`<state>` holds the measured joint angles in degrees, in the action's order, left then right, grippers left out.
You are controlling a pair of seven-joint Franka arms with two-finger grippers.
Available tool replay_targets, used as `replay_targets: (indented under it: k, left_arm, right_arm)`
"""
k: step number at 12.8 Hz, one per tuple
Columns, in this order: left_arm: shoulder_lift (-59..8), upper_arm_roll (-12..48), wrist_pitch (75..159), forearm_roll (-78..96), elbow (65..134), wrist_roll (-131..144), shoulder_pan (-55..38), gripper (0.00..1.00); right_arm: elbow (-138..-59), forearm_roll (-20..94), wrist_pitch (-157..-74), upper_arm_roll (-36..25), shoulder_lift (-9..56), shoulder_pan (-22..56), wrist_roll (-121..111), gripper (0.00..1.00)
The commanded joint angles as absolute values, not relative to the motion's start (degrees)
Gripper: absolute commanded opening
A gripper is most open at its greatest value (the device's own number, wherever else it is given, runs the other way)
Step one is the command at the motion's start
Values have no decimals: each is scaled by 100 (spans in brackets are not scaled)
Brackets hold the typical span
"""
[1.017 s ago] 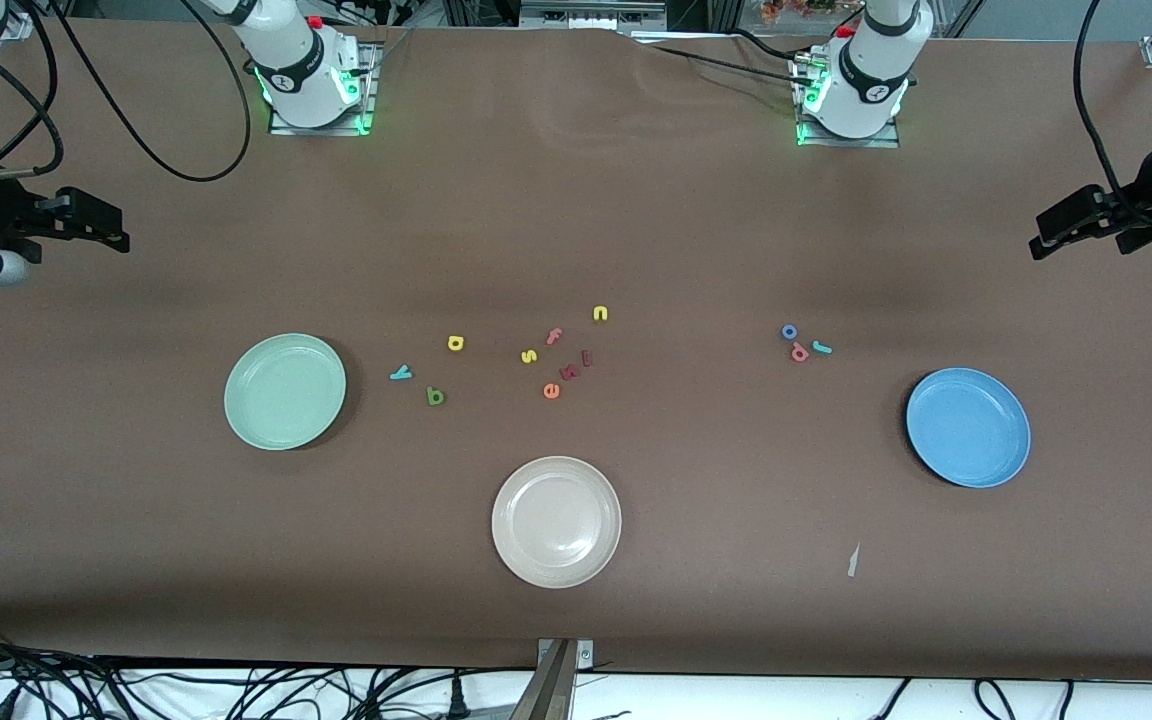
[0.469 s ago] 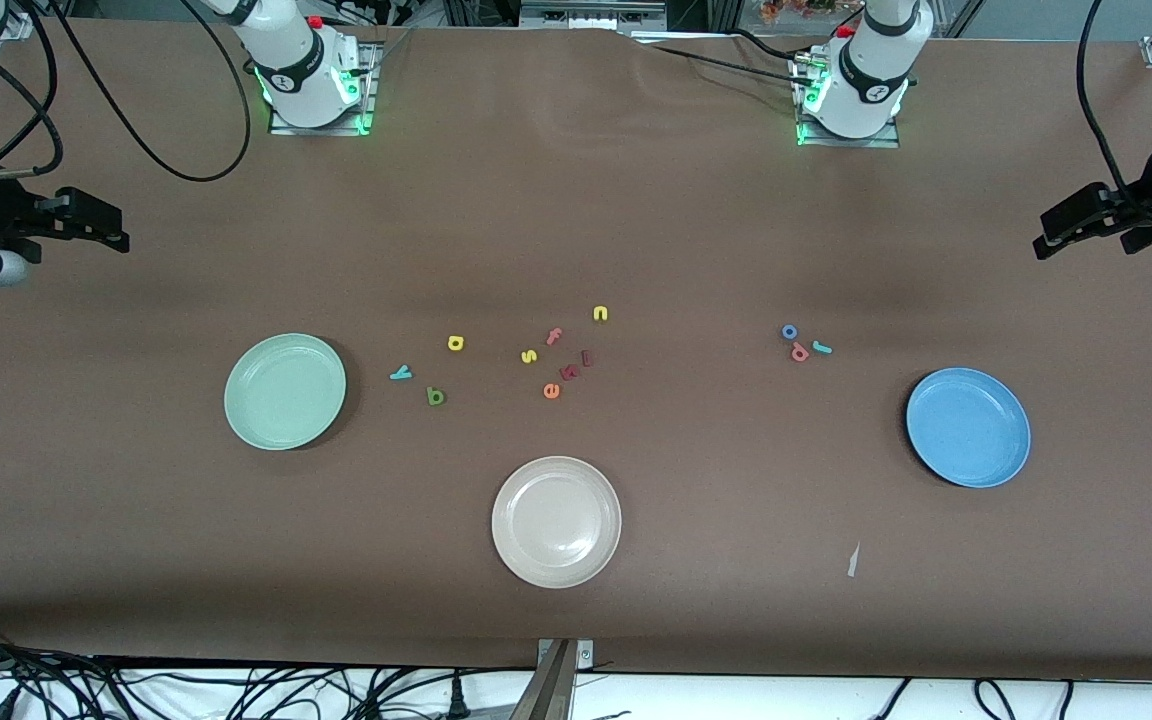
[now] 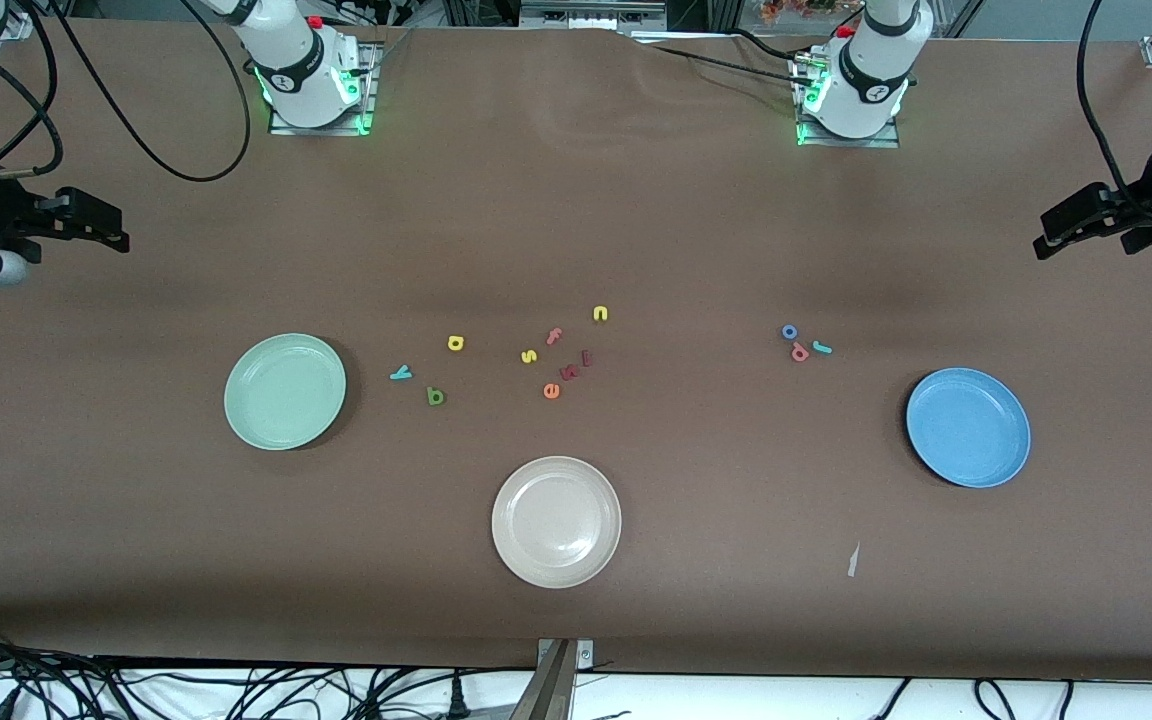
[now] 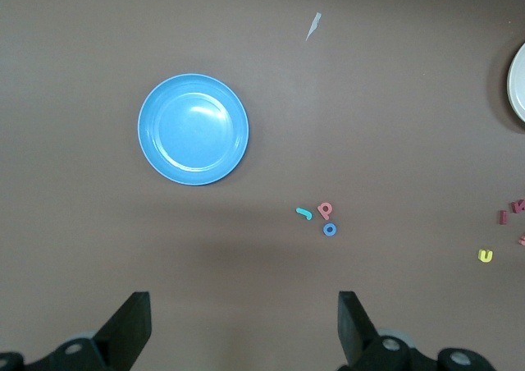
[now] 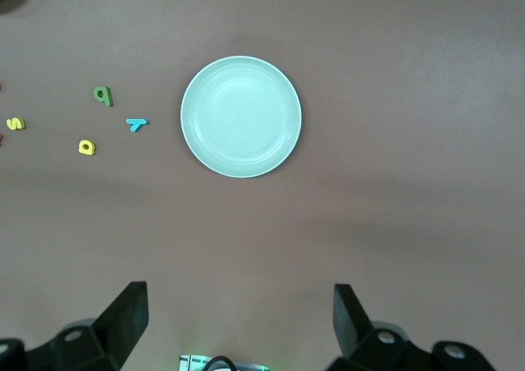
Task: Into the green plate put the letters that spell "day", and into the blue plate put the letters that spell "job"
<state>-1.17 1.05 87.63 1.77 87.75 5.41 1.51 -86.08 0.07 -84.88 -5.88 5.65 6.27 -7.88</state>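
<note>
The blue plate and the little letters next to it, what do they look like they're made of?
The blue plate looks like smooth, glossy plastic or melamine: pale glare sits on its base, and the rim is evenly moulded. The teal j, coral-red b and blue o look like matte foam, flat-coloured with no shine, though that stays a guess.

A brown worktop (image 3: 636,220) carries three plates and loose foam letters. The beige plate (image 3: 556,521) sits nearest the front camera. Farther from that camera, toward the right arm's end, lies the green plate (image 3: 284,391); toward the left arm's end, the blue plate (image 3: 968,427). Between green and beige plates lie a teal y (image 3: 400,373), a dark green d (image 3: 435,396) and a yellow a (image 3: 455,343). Near the blue plate cluster a blue o (image 3: 789,332), a coral b (image 3: 799,352) and a teal j (image 3: 822,347). Farther from the camera than the beige plate are a yellow s (image 3: 529,356), a pink f (image 3: 554,336), an orange e (image 3: 551,391) and a yellow n (image 3: 600,313). A pale scrap (image 3: 853,560) lies between the beige and blue plates.
</note>
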Motion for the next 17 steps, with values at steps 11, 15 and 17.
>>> replay_targets:
  k: [11, 15, 17]
  left_arm:
    - [-123, 105, 8859, 132, 8754, 413, 176, 100]
    - [-132, 105, 8895, 132, 8754, 422, 176, 100]
    - [-123, 97, 8921, 132, 8754, 422, 184, 100]
  right_arm:
    - [-8543, 175, -8394, -598, 554, 624, -853, 100]
    - [-8534, 185, -8394, -606, 554, 624, -853, 100]
    - [-8543, 185, -8394, -606, 554, 624, -853, 100]
